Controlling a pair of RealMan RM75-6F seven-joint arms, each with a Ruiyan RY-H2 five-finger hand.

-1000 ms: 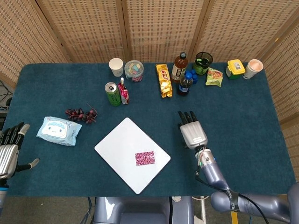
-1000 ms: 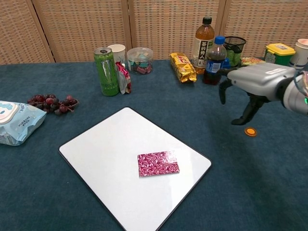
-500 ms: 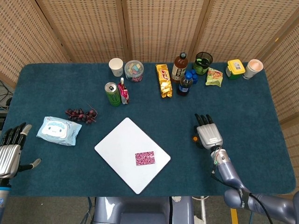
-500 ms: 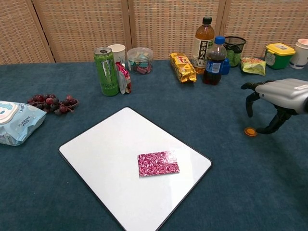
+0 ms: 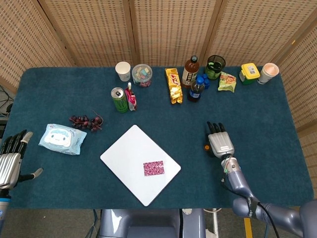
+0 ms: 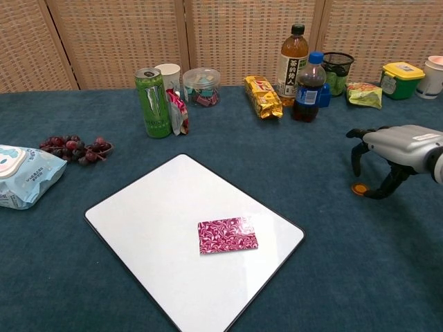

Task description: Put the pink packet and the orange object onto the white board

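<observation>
Chest view shows the right hand (image 6: 391, 155) arched over the orange object (image 6: 358, 188), a small flat disc lying on the blue cloth well to the right of the white board (image 6: 138, 207). The pink packet (image 6: 228, 234) already lies flat on the board, just right of its centre, so the disc is what remains.

From where I stand, the pick looks fiddly: the disc is thin and sits flush in the pile of the cloth, so I judge the fingertips should come down close on either side of it and pinch at its edge, not press on top, or it will slide away. A slow, level closing would serve best.

The hand's palm faces down, its fingers curved downward and apart like a claw; the thumb tip reaches the cloth just beside the disc, and the hand holds nothing. From the head view the hand (image 5: 219, 143) points away from the robot, the disc (image 5: 206, 147) peeking out at its left edge.

The left hand (image 5: 10, 161) rests off the table's near-left corner, fingers loosely spread, empty.
</observation>
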